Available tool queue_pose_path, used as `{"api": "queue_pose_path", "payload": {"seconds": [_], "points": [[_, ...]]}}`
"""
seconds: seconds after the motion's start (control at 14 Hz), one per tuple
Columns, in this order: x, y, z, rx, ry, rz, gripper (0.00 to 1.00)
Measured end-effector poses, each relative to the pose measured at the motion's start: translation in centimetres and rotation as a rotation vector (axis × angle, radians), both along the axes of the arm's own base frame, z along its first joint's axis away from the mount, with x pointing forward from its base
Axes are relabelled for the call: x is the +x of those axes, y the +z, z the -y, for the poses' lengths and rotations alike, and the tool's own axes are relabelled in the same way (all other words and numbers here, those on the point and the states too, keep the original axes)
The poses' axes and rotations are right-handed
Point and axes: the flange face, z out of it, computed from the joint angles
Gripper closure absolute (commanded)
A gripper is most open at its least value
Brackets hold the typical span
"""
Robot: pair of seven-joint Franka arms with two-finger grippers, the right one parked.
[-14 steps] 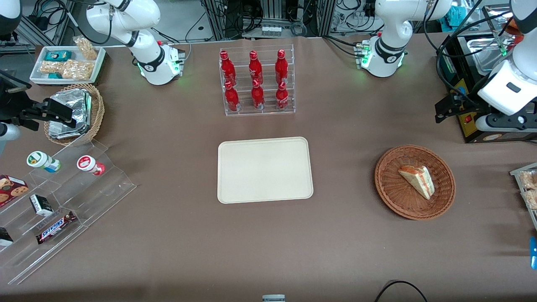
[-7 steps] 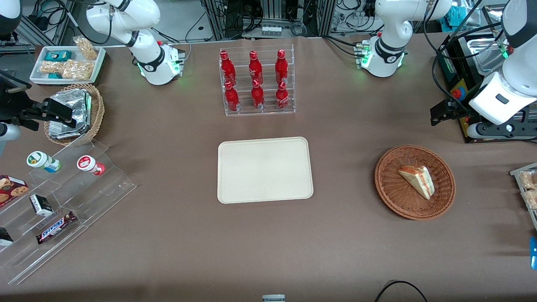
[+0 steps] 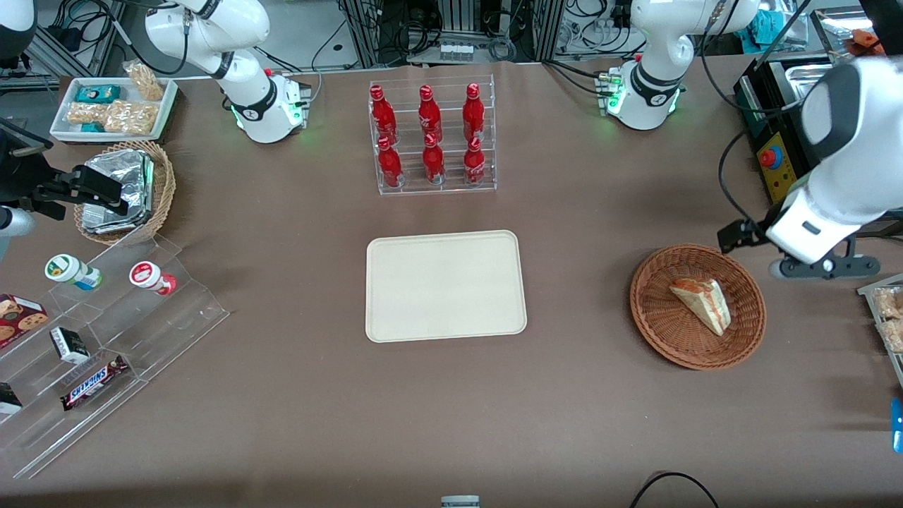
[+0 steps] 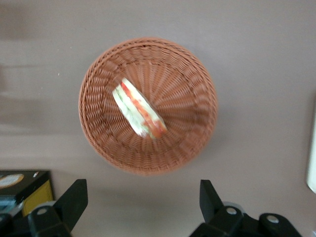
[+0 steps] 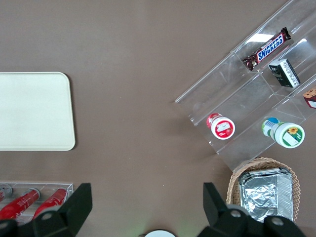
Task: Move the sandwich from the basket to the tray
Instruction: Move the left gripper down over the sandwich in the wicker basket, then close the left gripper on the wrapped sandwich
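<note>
Left wrist view: gripper (image 4: 140, 210) spread wide, high, just off basket (image 4: 192, 74) rim; sandwich (image 4: 139, 108) lying diagonal inside.

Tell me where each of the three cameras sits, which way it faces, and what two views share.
Front view: high up, facing both arm bases, looking down on the table; the working arm hangs beside the basket, and its gripper is visible.
Left wrist view: on the working arm, looking straight down at the sandwich in the basket; the gripper hangs above the table beside the basket, fingers open.
Right wrist view: on the parked arm, looking down at the tray and acrylic steps.
Shared: front and left wrist views both show the sandwich in the basket.
</note>
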Motion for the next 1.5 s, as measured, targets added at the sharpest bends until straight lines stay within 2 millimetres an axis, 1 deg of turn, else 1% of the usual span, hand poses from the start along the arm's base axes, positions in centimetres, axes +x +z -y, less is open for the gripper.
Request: {"api": "queue_pose_path", "payload": {"seconds": [0.14, 0.29, 0.64, 0.79, 1.0, 1.07, 1.21, 1.29, 1.36, 1.5], "points": [[-0.5, -4.0, -2.0, -0.004, 0.034, 0.017, 0.0], [-0.8, -7.0, -3.1, -0.005, 0.121, 0.013, 0.0], [1.1, -12.3, -2.7, -0.005, 0.534, 0.075, 0.0], [1.5, -14.3, -2.6, -0.006, 0.632, 0.081, 0.0], [1.8, -17.3, -2.6, -0.011, 0.734, 0.094, 0.0], [1.5, -18.4, -2.6, -0.01, 0.759, 0.087, 0.04], [0.6, -20.3, -2.6, -0.015, 0.801, 0.059, 0.68], [0.3, -20.8, -2.6, -0.02, 0.817, 0.046, 0.86], [0.1, -21.0, -2.6, -0.023, 0.826, 0.039, 0.91], [0.0, -21.0, -2.5, -0.023, 0.829, 0.034, 0.94]]}}
